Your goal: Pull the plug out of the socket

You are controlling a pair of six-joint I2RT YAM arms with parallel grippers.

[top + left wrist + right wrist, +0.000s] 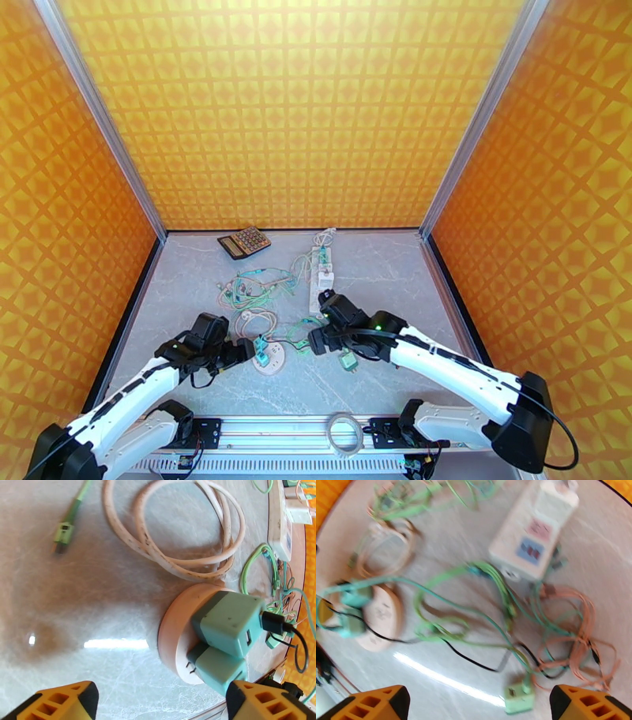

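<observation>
Two teal plugs (229, 622) on round socket (173, 630), probably light, rigid.
Pinch across flat faces, with left gripper (162, 701) and right gripper (478, 703) spread open, empty.

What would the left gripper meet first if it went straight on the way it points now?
Probably the round socket, with the lower teal plug close beside one finger. The left gripper is open; depth is hard to judge.

Teal plugs (227, 624) on round socket (173, 634)
</observation>
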